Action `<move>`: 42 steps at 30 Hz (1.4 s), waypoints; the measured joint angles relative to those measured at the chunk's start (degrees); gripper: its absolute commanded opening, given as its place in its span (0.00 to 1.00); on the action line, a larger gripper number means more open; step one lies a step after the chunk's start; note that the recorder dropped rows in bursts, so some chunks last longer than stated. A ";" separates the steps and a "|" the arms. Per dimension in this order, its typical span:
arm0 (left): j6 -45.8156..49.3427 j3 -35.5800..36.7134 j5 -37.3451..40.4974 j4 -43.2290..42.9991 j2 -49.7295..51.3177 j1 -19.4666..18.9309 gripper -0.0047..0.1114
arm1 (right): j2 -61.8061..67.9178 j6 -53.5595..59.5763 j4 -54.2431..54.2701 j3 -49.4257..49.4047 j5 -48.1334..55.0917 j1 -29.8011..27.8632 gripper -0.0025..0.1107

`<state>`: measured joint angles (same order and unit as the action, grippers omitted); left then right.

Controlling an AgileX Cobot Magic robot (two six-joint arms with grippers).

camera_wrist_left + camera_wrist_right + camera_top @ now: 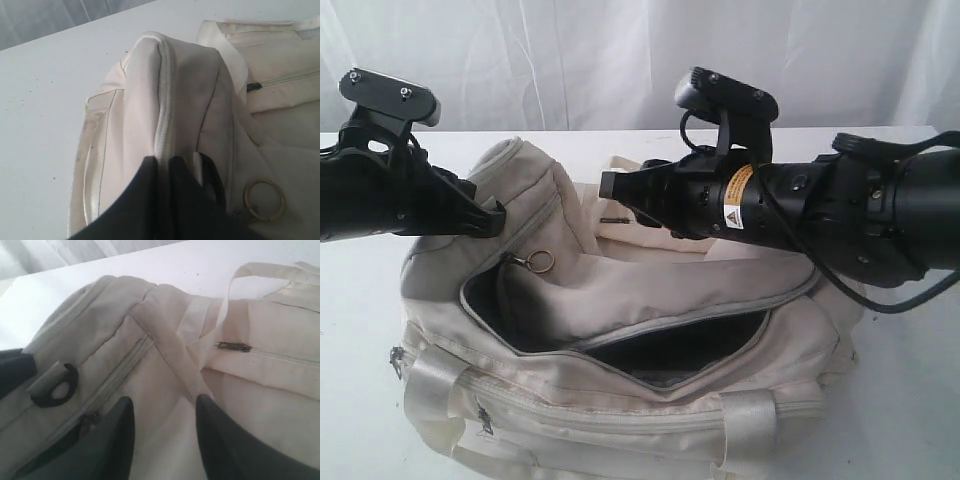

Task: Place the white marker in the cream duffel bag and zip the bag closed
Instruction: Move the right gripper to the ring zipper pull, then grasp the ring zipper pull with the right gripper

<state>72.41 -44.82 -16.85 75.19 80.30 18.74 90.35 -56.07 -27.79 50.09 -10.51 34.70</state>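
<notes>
The cream duffel bag (650,290) lies on the table with its main zip open, and the inside shows dark. My left gripper (492,216) is shut on the zip seam at the bag's left end (162,159), beside a black strap ring (216,176). The metal ring pull (540,262) lies on the cream fabric beside the opening (264,199). Over the bag's back edge my right gripper (606,186) hovers open (163,405), with only cream fabric (165,330) below its fingers. The white marker is hidden or out of view.
The white table (360,330) runs round the bag, with a white curtain behind. Glossy webbing handles (430,400) hang at the bag's front. A small dark zip pull (233,346) sits on the back pocket. The left gripper shows at the right wrist view's edge.
</notes>
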 measured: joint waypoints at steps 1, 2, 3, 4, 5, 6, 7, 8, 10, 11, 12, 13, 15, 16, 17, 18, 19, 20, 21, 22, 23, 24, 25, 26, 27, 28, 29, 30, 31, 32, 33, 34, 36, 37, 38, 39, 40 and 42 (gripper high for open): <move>0.00 0.00 0.24 0.00 0.00 0.00 0.04 | 0.68 -2.46 0.00 0.00 -1.79 -1.36 0.36; 0.00 0.00 0.29 0.00 0.00 0.00 0.04 | 0.93 -3.42 0.00 0.00 -3.24 -1.91 0.36; 0.00 0.00 0.54 0.00 0.00 0.00 0.04 | 1.73 -6.02 -0.88 0.13 -6.47 -3.16 0.36; 0.00 0.00 0.65 0.00 0.00 0.00 0.04 | 2.95 -9.94 -4.63 0.80 -8.46 -3.82 0.36; 0.00 0.00 0.74 0.00 0.00 0.00 0.04 | 3.75 -12.79 -7.50 1.40 -9.47 -4.09 0.36; 0.00 0.00 1.10 0.00 0.00 0.00 0.04 | 5.78 -18.40 -13.17 2.78 -11.52 -4.24 0.36; 0.00 0.00 1.26 0.00 0.00 0.00 0.04 | 6.94 -21.39 -16.24 3.63 -12.80 -4.24 0.36; 0.00 0.00 1.53 0.00 0.00 0.00 0.04 | 9.04 -26.65 -21.19 5.37 -15.44 -4.24 0.36; 0.00 0.00 1.88 0.00 0.00 0.00 0.04 | 11.79 -32.50 -27.74 7.41 -17.10 -4.24 0.36; 0.00 0.00 1.96 0.00 0.00 0.00 0.04 | 12.60 -34.37 -29.59 8.01 -17.42 -4.24 0.36; 0.00 0.00 2.10 0.00 0.00 0.00 0.04 | 14.17 -37.47 -32.61 8.80 -18.65 -4.37 0.36; 0.00 0.00 2.10 0.00 0.00 0.00 0.04 | 14.76 -38.94 -33.81 9.33 -19.64 -4.44 0.36; 0.18 0.00 2.24 0.11 0.00 0.00 0.04 | 16.03 -40.85 -36.12 10.10 -21.65 -4.44 0.36; 0.34 0.00 2.38 0.11 0.00 0.00 0.04 | 16.64 -41.75 -37.28 10.53 -22.66 -4.44 0.36; 0.62 0.00 2.38 0.11 0.00 0.00 0.04 | 17.20 -42.65 -38.46 10.98 -23.58 -4.44 0.36; 0.77 0.00 2.38 0.21 0.00 0.00 0.04 | 17.65 -43.36 -39.63 11.32 -24.30 -4.44 0.36; 0.88 0.00 2.50 0.21 0.00 0.00 0.04 | 18.16 -44.21 -40.63 11.60 -25.21 -4.44 0.36; 1.05 0.00 2.62 0.21 0.00 0.00 0.04 | 18.54 -45.06 -41.68 11.92 -25.86 -4.44 0.36; 1.02 0.00 2.59 0.21 0.00 0.00 0.04 | 19.01 -45.75 -42.36 12.03 -26.55 -4.44 0.36; 1.02 0.00 2.59 0.21 0.00 0.00 0.04 | 19.25 -46.34 -43.30 12.07 -27.14 -4.44 0.36; 1.02 0.00 2.59 0.21 0.00 0.00 0.04 | 19.39 -46.62 -44.26 12.16 -27.43 -4.44 0.36; 1.02 0.00 2.64 0.21 0.00 0.00 0.04 | 19.37 -47.21 -46.10 12.16 -27.69 -4.44 0.36; 1.02 0.00 2.73 0.21 0.00 0.00 0.04 | 19.37 -47.40 -46.70 12.16 -27.69 -4.44 0.36; 1.02 0.00 2.73 0.21 0.00 0.00 0.04 | 19.37 -47.75 -47.74 12.16 -27.69 -4.44 0.36; 1.02 0.00 2.73 0.21 0.00 0.00 0.04 | 19.37 -47.75 -48.09 12.16 -27.69 -4.44 0.36; 1.02 0.00 2.73 0.21 0.00 0.00 0.04 | 19.63 -47.75 -48.25 12.16 -27.86 -4.44 0.36; 1.12 0.00 2.73 0.21 0.00 0.00 0.04 | 19.87 -47.75 -48.34 12.16 -27.99 -4.44 0.36; 1.12 0.00 2.73 0.21 0.00 0.00 0.04 | 20.82 -47.75 -48.60 12.16 -28.21 -4.44 0.36; 1.12 0.00 2.73 0.21 0.00 0.00 0.04 | 21.24 -47.75 -48.71 12.27 -28.30 -4.44 0.36; 1.12 0.00 2.78 0.21 0.00 0.00 0.04 | 22.35 -47.75 -48.93 12.69 -28.30 -4.44 0.36; 1.12 0.00 2.78 0.21 0.00 0.00 0.04 | 23.21 -47.75 -49.23 13.22 -28.30 -4.44 0.36; 1.12 0.00 2.87 0.21 0.00 0.00 0.04 | 23.54 -47.75 -49.23 13.60 -28.30 -4.44 0.36; 1.12 0.00 2.87 0.21 0.00 0.00 0.04 | 24.29 -47.64 -49.32 14.67 -28.30 -4.44 0.36; 1.12 0.00 2.91 0.21 0.00 0.00 0.04 | 24.41 -47.40 -49.32 15.41 -28.30 -4.44 0.36; 1.12 0.00 3.01 0.21 0.00 0.00 0.04 | 24.41 -47.40 -49.32 15.74 -28.30 -4.44 0.36; 1.12 0.00 3.01 0.21 0.00 0.00 0.04 | 24.65 -47.33 -49.43 16.20 -28.30 -4.44 0.36; 1.12 0.00 3.01 0.21 0.00 0.00 0.04 | 24.77 -47.33 -49.43 16.50 -28.30 -4.44 0.36; 1.12 0.00 3.01 0.21 0.00 0.00 0.04 | 25.16 -47.33 -49.55 16.83 -28.30 -4.44 0.36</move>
<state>73.53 -44.82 -13.84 75.40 80.30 18.74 115.51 -103.40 -77.34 66.93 -38.82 30.26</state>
